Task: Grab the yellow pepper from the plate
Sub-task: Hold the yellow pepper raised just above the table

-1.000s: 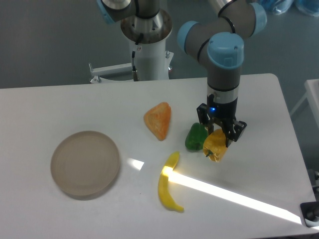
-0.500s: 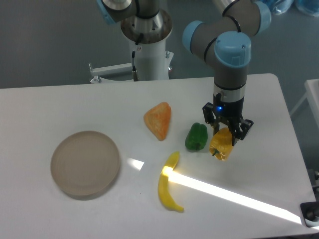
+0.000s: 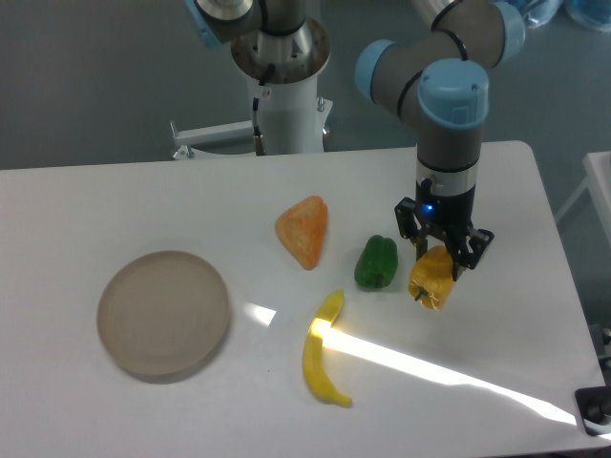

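Note:
My gripper (image 3: 442, 256) is shut on the yellow pepper (image 3: 430, 279) and holds it at the right side of the table, to the right of the green pepper (image 3: 376, 262). The pepper hangs tilted between the fingers; I cannot tell whether it touches the tabletop. The tan round plate (image 3: 164, 314) lies at the far left of the table with nothing on it, far from the gripper.
An orange wedge-shaped piece (image 3: 304, 229) lies near the table's middle. A yellow banana (image 3: 323, 349) lies toward the front, crossed by a bright strip of light. The robot's base column (image 3: 284, 76) stands behind the table's far edge.
The gripper has moved to the right with the yellow pepper in it, opening a gap between it and the green pepper. Nothing else moved.

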